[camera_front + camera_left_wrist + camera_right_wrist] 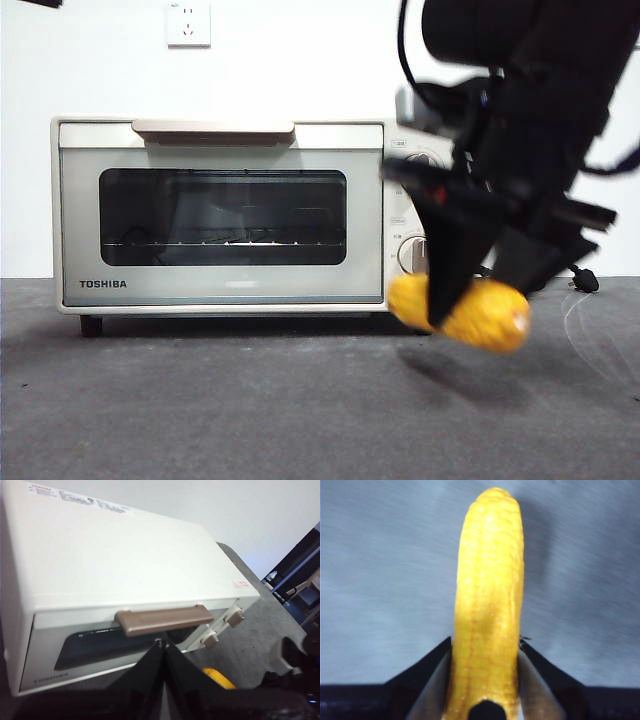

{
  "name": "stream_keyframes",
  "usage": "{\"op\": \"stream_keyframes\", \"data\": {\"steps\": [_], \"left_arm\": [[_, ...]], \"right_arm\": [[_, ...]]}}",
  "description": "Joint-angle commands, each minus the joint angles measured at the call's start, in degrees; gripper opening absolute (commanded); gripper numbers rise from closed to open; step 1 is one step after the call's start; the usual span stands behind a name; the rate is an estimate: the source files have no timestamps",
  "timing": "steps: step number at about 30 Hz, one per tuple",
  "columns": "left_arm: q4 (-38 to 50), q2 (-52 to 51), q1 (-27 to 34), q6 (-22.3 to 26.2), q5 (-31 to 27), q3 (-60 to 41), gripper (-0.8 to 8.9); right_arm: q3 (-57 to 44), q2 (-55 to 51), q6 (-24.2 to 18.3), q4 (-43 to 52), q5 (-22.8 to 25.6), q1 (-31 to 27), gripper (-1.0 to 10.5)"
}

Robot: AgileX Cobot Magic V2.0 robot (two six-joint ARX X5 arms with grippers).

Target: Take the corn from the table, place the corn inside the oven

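Note:
The orange-yellow corn [485,315] hangs just above the dark grey table [250,400], to the right of the oven's front corner. My right gripper [480,285] is shut on it, coming down from the upper right. In the right wrist view the corn [490,570] sticks out lengthwise between the two black jaws of the right gripper [485,640]. The cream-white oven [220,230] stands at the back left, its dark glass door closed. My left gripper [163,644] is shut and empty, hovering above the oven [125,565] near its bar handle [162,620]. A bit of the corn [218,677] shows there too.
Two grey knobs [412,253] sit on the oven's right panel, partly behind the right arm. A black plug and cord [585,280] lie at the far right by the wall. A wall socket [188,22] is above the oven. A pale curved mark [590,330] crosses the table.

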Motion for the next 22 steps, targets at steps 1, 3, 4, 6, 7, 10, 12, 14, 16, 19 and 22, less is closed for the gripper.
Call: {"op": "stream_keyframes", "data": {"steps": [1, 3, 4, 6, 7, 10, 12, 14, 16, 19, 22], "left_arm": [[2.8, 2.5, -1.3, 0.5, 0.1, 0.5, -0.05], [4.9, 4.5, -2.4, 0.5, 0.0, 0.7, -0.05], [5.7, 5.6, -3.0, 0.5, 0.0, 0.9, -0.05], [6.9, 7.8, -4.0, 0.5, -0.4, 1.6, -0.05], [7.6, 9.1, -4.6, 0.5, -0.6, 2.0, -0.05], [9.5, 12.5, -6.2, 0.5, -0.9, 4.0, -0.05], [9.6, 14.7, -7.3, 0.7, -2.5, 5.8, -0.05], [9.6, 16.7, -8.3, 1.2, -4.3, 7.6, -0.05], [9.6, 18.7, -9.4, 2.6, -5.4, 9.4, -0.05], [9.6, 20.9, -10.9, 3.8, -7.9, 10.9, -0.05], [9.6, 22.6, -12.3, 5.4, -11.1, 11.2, -0.06]], "right_arm": [[2.1, -1.7, -1.6, -0.8, -2.8, 0.7, -0.1], [3.5, -2.9, -1.8, -1.6, -4.7, 1.3, -0.1], [4.1, -3.6, -2.2, -1.9, -5.6, 1.7, -0.1], [5.0, -5.0, -2.4, -2.0, -7.0, 2.8, -0.1], [5.4, -5.8, -2.4, -2.0, -7.5, 3.5, -0.1], [6.2, -8.4, -2.4, -1.8, -9.6, 5.4, -0.1], [6.5, -10.1, -1.7, -1.8, -9.8, 6.8, -0.1], [6.6, -11.9, -1.3, -1.6, -9.8, 8.1, -0.1], [6.6, -13.8, -1.0, -1.6, -9.8, 9.1, -0.1], [6.6, -16.5, 0.1, -1.6, -9.9, 9.9, -0.1], [6.6, -19.3, 0.6, -1.4, -9.9, 10.2, -0.1]]}}
